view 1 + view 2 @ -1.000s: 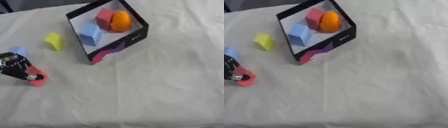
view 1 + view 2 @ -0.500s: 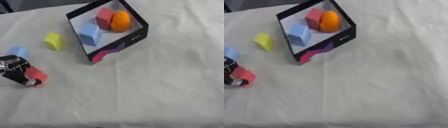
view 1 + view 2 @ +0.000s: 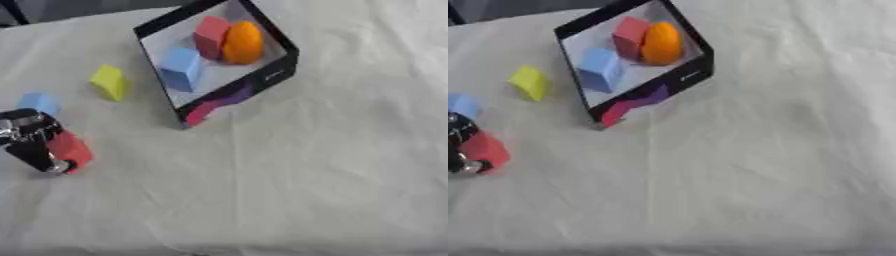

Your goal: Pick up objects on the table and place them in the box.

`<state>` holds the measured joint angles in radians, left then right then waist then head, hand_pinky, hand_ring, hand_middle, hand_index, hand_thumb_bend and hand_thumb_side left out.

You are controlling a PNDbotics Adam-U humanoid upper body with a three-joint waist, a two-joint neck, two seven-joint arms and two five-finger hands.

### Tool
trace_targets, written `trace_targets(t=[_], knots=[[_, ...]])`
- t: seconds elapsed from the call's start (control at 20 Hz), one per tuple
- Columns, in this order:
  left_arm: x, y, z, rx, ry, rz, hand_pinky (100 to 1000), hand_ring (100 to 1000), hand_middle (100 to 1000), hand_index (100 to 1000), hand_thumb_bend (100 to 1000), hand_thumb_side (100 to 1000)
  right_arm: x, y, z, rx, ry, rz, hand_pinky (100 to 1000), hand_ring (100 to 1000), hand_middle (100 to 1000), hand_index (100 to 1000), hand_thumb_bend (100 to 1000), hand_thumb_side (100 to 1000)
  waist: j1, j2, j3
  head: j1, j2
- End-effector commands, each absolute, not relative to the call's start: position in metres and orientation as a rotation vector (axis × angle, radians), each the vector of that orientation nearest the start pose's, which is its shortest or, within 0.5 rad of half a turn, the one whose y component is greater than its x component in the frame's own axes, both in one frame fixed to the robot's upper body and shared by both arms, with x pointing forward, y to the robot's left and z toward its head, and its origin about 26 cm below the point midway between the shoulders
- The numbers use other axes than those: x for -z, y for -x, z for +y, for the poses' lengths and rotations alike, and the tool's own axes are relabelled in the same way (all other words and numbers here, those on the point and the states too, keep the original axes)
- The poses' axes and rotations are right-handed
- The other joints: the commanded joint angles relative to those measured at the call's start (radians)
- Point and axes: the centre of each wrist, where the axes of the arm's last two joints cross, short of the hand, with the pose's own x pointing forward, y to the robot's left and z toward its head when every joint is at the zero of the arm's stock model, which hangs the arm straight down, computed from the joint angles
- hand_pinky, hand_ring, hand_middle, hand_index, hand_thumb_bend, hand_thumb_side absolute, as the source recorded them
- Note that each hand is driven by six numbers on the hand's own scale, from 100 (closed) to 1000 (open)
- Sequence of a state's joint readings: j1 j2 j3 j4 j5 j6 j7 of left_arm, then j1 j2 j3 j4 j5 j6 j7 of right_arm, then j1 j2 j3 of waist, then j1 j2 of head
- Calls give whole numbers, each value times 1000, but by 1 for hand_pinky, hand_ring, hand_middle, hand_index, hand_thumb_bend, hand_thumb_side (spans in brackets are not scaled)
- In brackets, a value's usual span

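A black box [image 3: 276,75] stands at the upper middle of the white cloth. It holds a red block [image 3: 210,35], an orange egg-shaped object [image 3: 243,42] and a blue block [image 3: 182,67]. A yellow block [image 3: 110,82] and a light blue block [image 3: 38,102] lie on the cloth to its left. My left hand [image 3: 31,140] is at the left edge, its fingers curled round a red block [image 3: 70,148] just above the cloth. My right hand shows in neither view.
The white cloth [image 3: 306,180] is wrinkled and covers the whole table. A dark object [image 3: 12,11] shows at the far upper left corner.
My left hand has turned and closed more round the red block, which now shows larger and slightly higher beside the fingers. The box and other blocks have not moved.
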<state>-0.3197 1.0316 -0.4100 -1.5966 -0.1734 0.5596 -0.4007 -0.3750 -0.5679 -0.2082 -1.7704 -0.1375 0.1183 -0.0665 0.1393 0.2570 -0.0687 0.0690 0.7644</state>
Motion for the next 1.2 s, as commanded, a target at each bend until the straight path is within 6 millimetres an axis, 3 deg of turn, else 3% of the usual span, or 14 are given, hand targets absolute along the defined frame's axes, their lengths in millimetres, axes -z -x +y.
trace_targets(t=[0.05,0.25,0.45,0.85,1.2], knots=[[-167,-321,378,1097,-693,-805,674,526,440,613,363,100,-241,-324,-367,-201,490,-2096,772,788,747,874,100,677,9,-18,1,3,6],[-177,-319,374,1122,-712,-845,669,522,435,607,353,100,-241,-324,-367,-200,494,-2095,772,788,747,874,100,676,10,-20,3,1,6],[-208,-318,360,1165,-757,-977,664,517,429,598,319,100,-241,-323,-368,-200,500,-2094,772,787,747,874,100,675,12,-23,7,-3,6],[-319,-312,288,1284,-816,-1477,649,489,406,564,244,100,-239,-322,-371,-200,511,-2086,772,788,748,874,100,674,12,-29,17,-23,6],[-367,-325,239,1354,-764,-1696,641,469,397,554,218,100,-238,-321,-371,-194,507,-2090,772,788,748,875,100,672,2,-30,21,-54,-8]])
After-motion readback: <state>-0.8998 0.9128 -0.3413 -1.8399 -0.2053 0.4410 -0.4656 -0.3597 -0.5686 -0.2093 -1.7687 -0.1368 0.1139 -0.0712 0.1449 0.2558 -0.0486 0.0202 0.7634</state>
